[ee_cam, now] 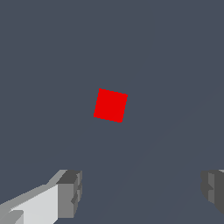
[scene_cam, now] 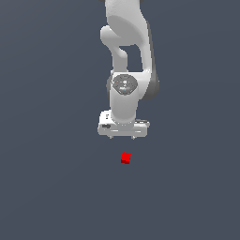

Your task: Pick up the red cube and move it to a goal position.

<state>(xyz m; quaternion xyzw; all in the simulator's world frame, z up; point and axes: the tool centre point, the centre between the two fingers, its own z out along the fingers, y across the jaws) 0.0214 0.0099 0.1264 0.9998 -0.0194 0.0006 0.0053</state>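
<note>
The red cube (scene_cam: 125, 158) is a tiny bright red block lying on the flat grey-blue floor, just below the white arm's hand in the exterior view. In the wrist view the red cube (ee_cam: 110, 105) lies turned a little askew, apart from both fingers. My gripper (scene_cam: 122, 137) hangs above the cube and is open, with nothing between its fingers. Both grey fingertips (ee_cam: 70, 192) show wide apart in the wrist view. No goal marker shows in either view.
The white arm (scene_cam: 126, 61) rises from the hand toward the top of the exterior view. The grey-blue floor (scene_cam: 47, 187) runs in every direction with no other object showing.
</note>
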